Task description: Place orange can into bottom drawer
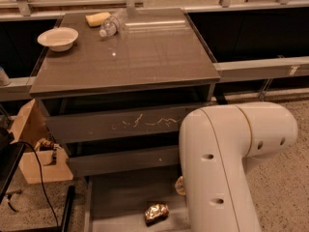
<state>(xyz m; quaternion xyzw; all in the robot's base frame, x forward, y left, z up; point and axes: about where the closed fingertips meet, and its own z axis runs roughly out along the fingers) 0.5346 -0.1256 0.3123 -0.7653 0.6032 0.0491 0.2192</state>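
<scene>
High view down—over arm [217,168], gripper [180,185] perhaps behind

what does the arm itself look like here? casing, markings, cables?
Arm: smooth off-white shell, fat rounded links meeting at an elbow-like bend, a few small dark holes, no cables or markings visible. Pincer: mostly hidden behind the arm; only a pale tan bit shows over the bottom drawer.
</scene>
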